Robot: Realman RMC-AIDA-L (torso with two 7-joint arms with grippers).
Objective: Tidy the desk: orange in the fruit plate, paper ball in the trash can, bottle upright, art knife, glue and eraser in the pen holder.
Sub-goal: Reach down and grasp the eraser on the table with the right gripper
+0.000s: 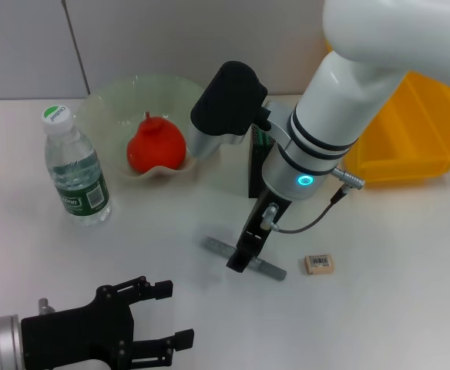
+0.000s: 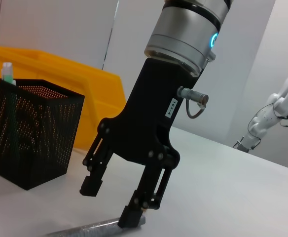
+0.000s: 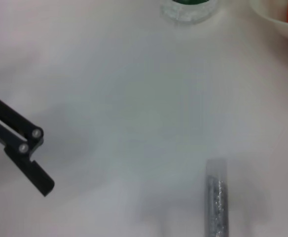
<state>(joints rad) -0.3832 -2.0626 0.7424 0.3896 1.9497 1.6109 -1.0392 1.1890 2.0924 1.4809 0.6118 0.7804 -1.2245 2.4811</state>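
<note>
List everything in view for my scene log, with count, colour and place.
bottle: 1, clear with green label, upright, table's left
orange: 1, red-orange, in the plate
plate: 1, pale green, back left
pen holder: 1, black mesh, centre back, behind the right arm
trash can: 1, yellow, back right
knife: 1, grey, flat at centre
eraser: 1, beige, right of the knife
right end effector: 1, black, open, down over the knife
left end effector: 1, black, open, near the front left
</note>
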